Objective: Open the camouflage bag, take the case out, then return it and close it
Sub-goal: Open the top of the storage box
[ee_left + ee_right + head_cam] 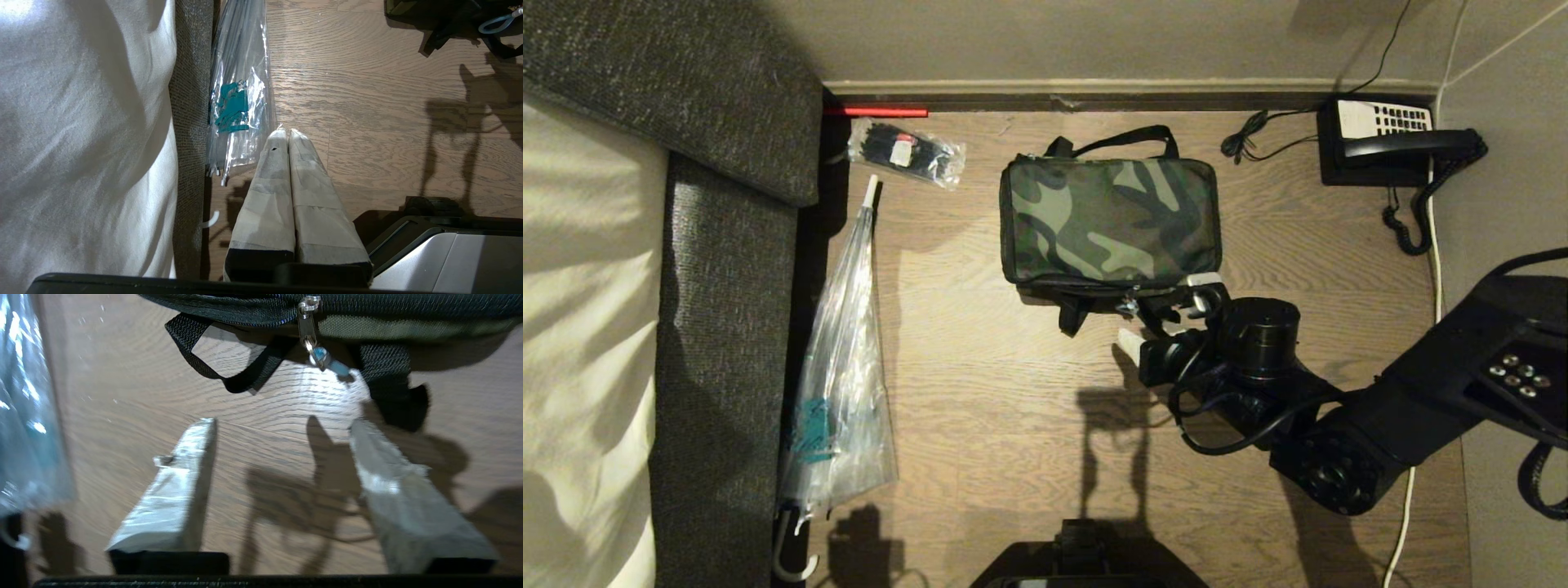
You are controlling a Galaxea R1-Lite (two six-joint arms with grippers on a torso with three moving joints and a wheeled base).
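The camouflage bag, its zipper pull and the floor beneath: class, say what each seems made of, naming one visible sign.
Camouflage bag: woven fabric, matte; coarse weave shows on its straps. Zipper pull: probably metal; it glints silvery. Floor: wood or wood-look laminate; grain lines and plank seams, slight sheen.

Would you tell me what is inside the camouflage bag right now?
Nothing inside shows: the boxy green-and-black camouflage bag lies zipped shut on the wooden floor, so its contents are covered.
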